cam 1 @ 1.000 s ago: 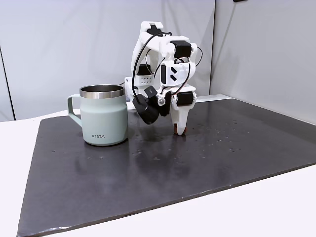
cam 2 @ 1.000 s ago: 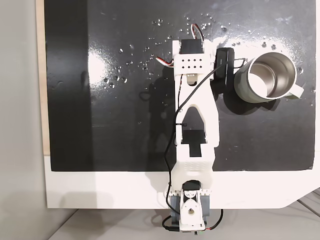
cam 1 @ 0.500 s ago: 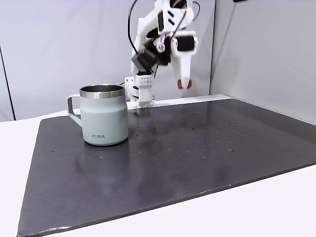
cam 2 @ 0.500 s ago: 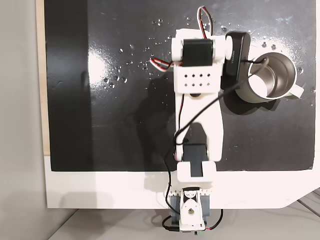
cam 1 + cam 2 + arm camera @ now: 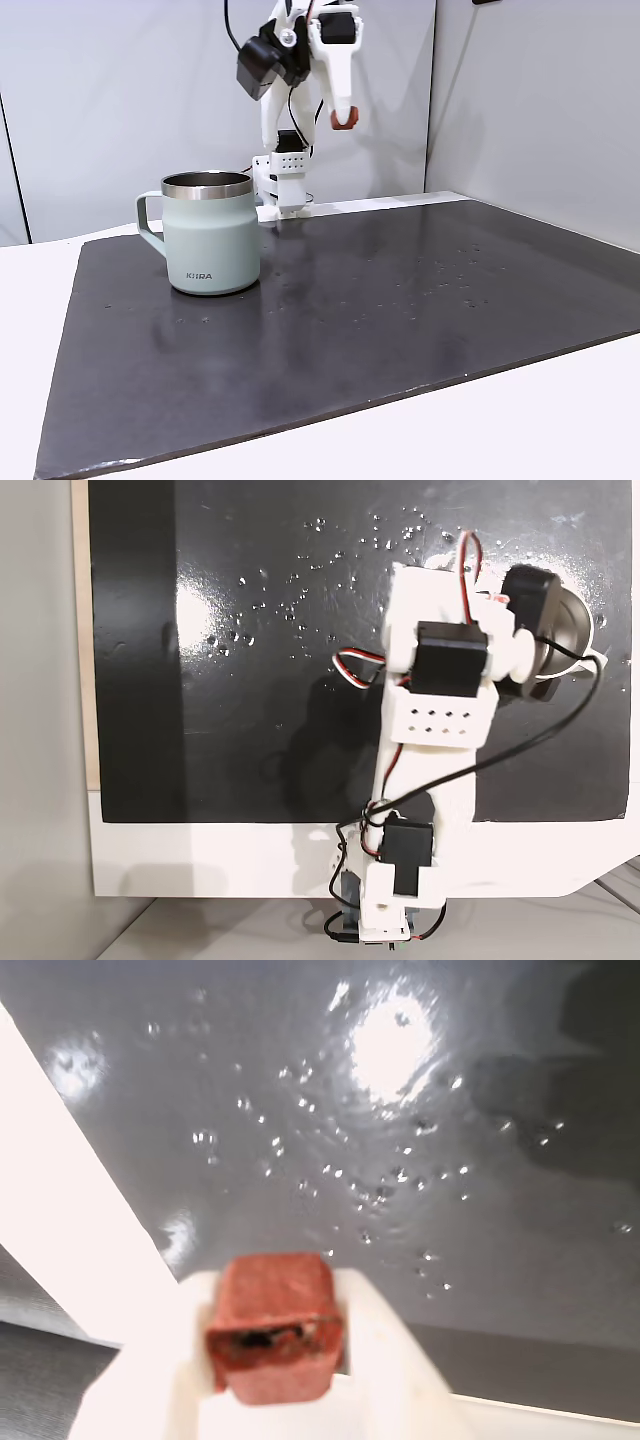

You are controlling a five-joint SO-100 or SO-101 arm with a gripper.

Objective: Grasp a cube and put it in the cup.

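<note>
Wrist view, lower centre: gripper [image 5: 275, 1360] clenched on the cube [image 5: 272, 1322]. Fixed view: cube held at upper centre, cup [image 5: 208, 234] at left.

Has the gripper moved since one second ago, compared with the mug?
Yes. In a fixed view the gripper, shut on the cube, has risen from the mat beside the cup to well above its rim, and shifted slightly left toward it.
</note>
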